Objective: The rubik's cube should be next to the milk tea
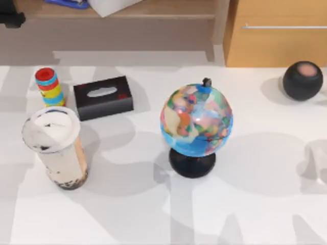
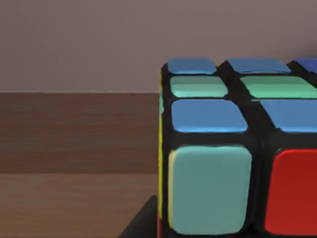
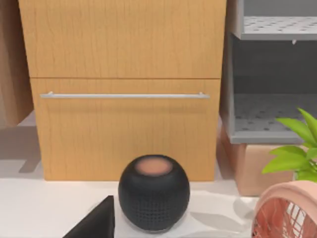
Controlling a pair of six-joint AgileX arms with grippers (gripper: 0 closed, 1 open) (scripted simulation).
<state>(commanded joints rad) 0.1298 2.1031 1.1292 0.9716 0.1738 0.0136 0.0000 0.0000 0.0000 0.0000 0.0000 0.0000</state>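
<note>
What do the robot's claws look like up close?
Only small pieces are in frame. In the left wrist view, the left claw appears as a plain black wedge with straight edges. In the right wrist view, the right claw is a similar matte black wedge that narrows to a point. The visible pieces carry no cables, markings or other colours.
</note>
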